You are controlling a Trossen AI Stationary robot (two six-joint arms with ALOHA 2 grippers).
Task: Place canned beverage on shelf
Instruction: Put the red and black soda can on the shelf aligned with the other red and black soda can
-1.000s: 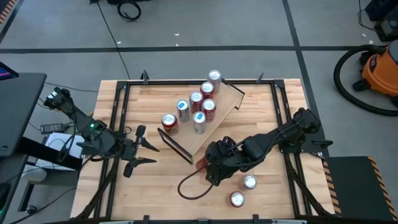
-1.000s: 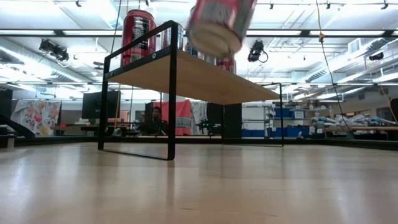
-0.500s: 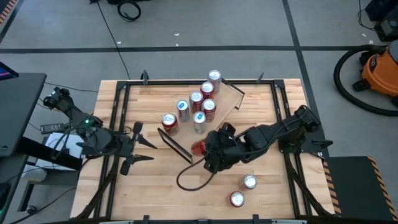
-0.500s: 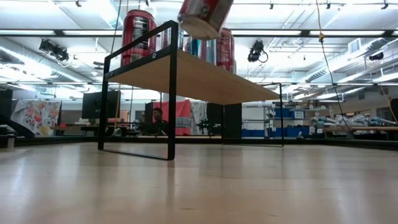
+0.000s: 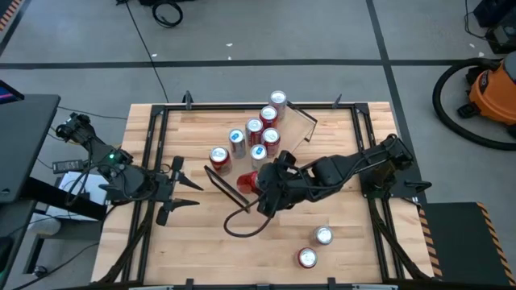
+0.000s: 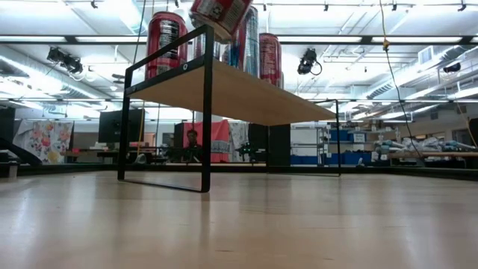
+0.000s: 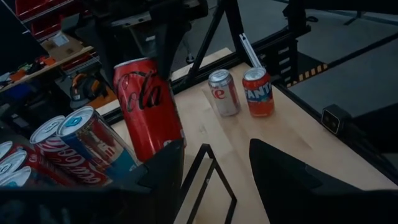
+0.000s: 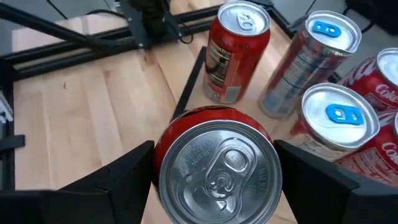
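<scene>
Can in transit: red can (image 5: 251, 182) clamped in right hand (image 5: 260, 184), hanging tilted just above shelf (image 5: 284, 155) near its lower-left end, centre frame.
Already shelved: seven cans (image 5: 256, 135) upright on the plank.
Left to do: lower and release; two cans (image 5: 315, 246) wait on desk (image 5: 193, 250), lower right.
Left hand (image 5: 179, 187): idle, fingers apart, left of shelf.

In the low view the held red can (image 6: 219, 15) is cut off by the top edge. The right gripper's fingertips are hidden in the high view. A distant person (image 6: 193, 139) behind the table is too small to make out.
</scene>
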